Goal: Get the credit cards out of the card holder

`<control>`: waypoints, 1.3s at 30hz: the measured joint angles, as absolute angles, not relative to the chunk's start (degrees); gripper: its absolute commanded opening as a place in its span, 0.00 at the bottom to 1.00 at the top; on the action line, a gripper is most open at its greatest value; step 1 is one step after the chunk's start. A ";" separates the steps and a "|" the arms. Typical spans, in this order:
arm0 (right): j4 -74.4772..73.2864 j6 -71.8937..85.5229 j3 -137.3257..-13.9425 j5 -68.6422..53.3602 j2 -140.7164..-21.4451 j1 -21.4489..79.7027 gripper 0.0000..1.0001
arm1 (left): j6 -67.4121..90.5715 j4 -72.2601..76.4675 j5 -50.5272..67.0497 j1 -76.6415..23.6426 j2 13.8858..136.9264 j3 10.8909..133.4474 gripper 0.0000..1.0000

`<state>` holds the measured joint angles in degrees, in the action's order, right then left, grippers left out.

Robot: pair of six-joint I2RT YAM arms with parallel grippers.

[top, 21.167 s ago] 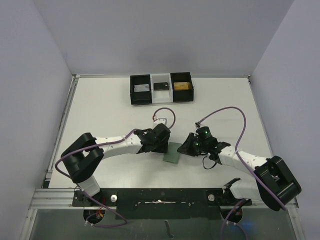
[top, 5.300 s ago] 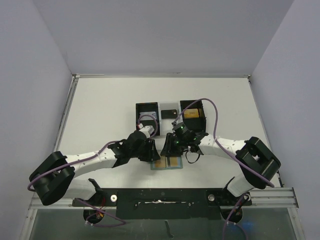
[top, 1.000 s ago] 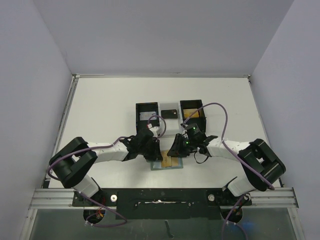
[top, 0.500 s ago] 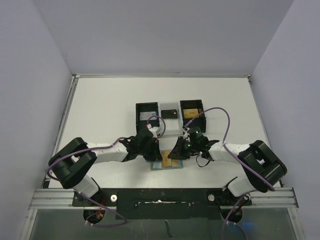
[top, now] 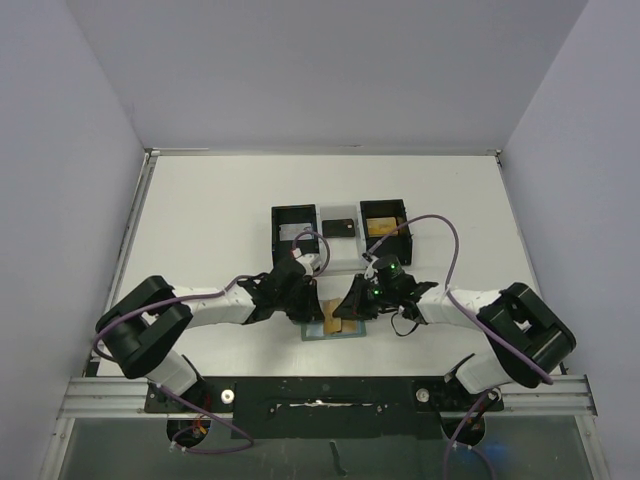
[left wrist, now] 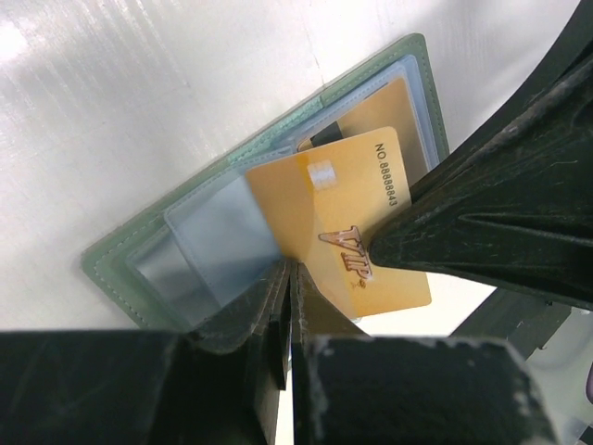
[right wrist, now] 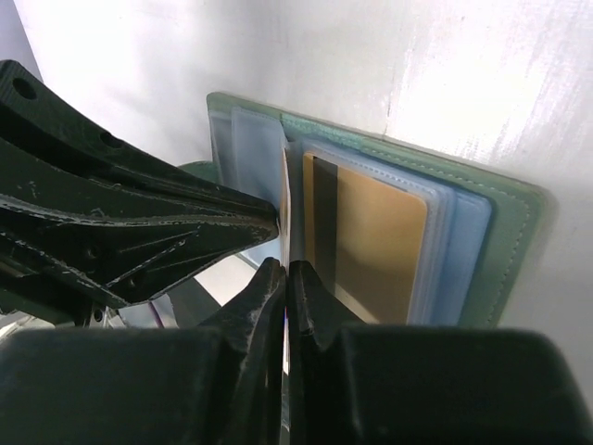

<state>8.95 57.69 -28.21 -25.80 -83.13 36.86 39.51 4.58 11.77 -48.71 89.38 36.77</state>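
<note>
The sage-green card holder (top: 312, 334) lies open between my two arms, its pale blue sleeves (left wrist: 204, 241) facing up. A gold-orange credit card (left wrist: 343, 218) marked VIP sticks partly out of its middle. My right gripper (right wrist: 287, 269) is shut on that card, which shows edge-on (right wrist: 285, 199) in the right wrist view. A second gold card (right wrist: 380, 241) sits inside a clear pocket. My left gripper (left wrist: 292, 269) is shut, its tips pressed onto the holder beside the card. Whether it pinches a sleeve is hidden.
Two black open-topped boxes (top: 293, 225) (top: 386, 222) stand just behind the holder. The right one holds something gold and the left one something grey. A dark card (top: 340, 227) lies on the white gap between them. The arms' cables loop above the grippers.
My right gripper has closed onto the gold card and slid slightly left over the holder. The left arm has hardly moved.
</note>
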 measured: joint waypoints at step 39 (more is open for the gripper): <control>-6.17 20.91 -34.44 2.61 -49.01 20.27 0.00 | 39.99 5.39 14.15 -48.64 88.42 37.58 0.33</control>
